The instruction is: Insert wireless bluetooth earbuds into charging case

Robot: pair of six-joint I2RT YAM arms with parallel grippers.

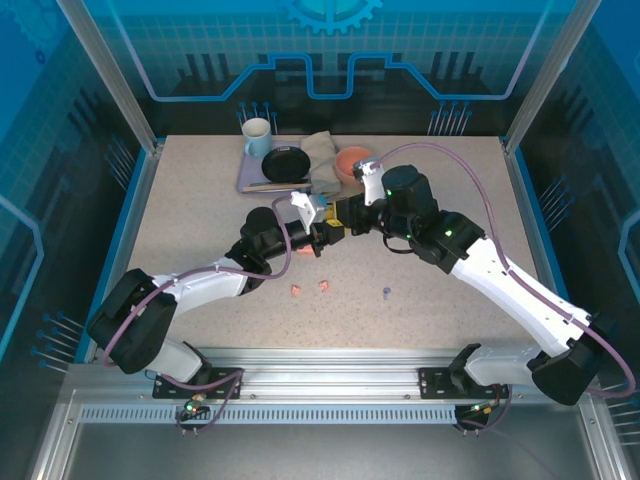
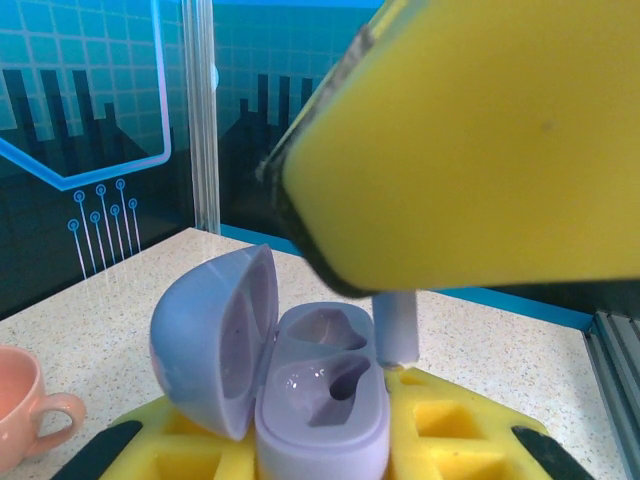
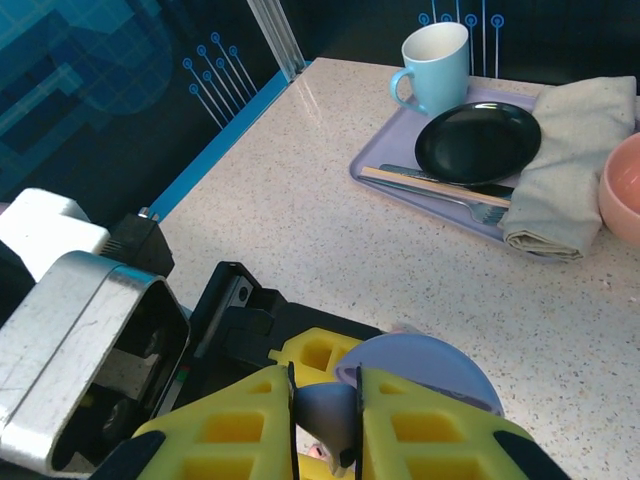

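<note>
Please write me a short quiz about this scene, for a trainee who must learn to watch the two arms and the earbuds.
1. True or false: the lilac charging case, held by the left gripper, has its lid open.
2. What does the right gripper pinch? A) the fork B) a lilac earbud C) the mug
3. Fill in: ___ coral earbuds lie on the table.
Key: 1 true; 2 B; 3 two.
</note>
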